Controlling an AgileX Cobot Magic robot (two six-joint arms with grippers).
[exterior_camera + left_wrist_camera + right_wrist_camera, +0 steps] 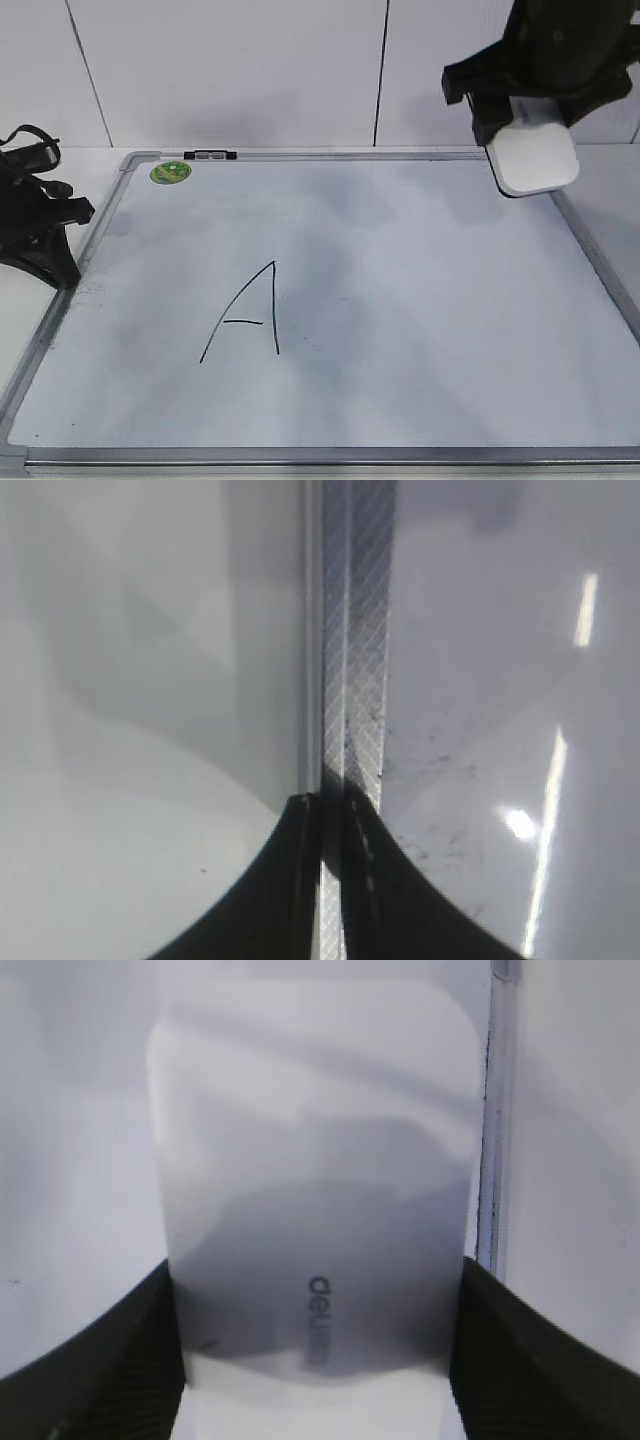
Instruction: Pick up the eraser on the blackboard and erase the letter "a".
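Now my right gripper (318,1360) pinches the white rounded plastic eraser (537,157) above the far right corner of the grey-framed white blackboard (400,455); my left gripper (333,880), pressed together, rests at its left frame.

Looks like a lab or robot test bench, not a home. Plain white panelled wall (230,70) with dark vertical seams behind, white tabletop (95,165) underneath. A whiteboard (420,300) with grey metal frame lies flat on the table, filling most of the exterior view. Black robot arm sits at the left edge, second black arm (545,50) at upper right. Bare surfaces, even artificial lighting with glare streaks on the board in the left wrist view.
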